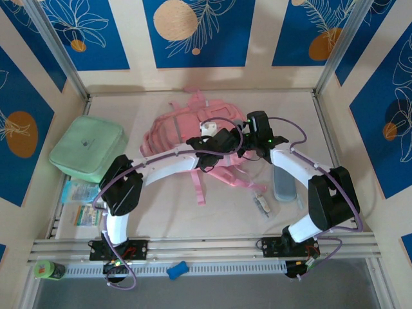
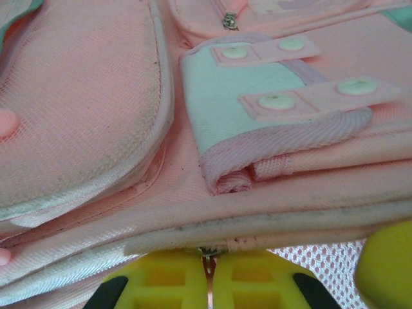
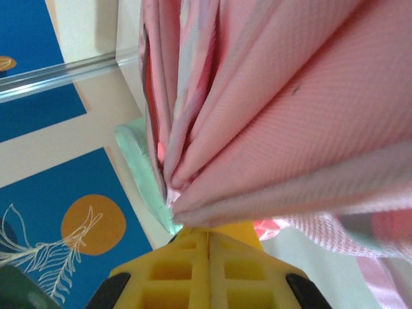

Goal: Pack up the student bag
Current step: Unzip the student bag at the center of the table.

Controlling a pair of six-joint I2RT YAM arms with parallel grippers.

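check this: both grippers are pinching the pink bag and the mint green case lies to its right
Wrong on one point: the mint green case lies to the left of the student bag, as the top external view shows. The left gripper and right gripper are both shut on the bag.

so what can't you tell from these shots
Top view: both arms cover the middle of the student bag, so whether its main pocket is zipped is hidden.
Left wrist view: the left pincer closes on a metal sliver, hidden between its fingers; maybe a zip pull.
Right wrist view: the right pincer pinches pink folds, too close to tell which part.
Top view: print on the small packets is too small.
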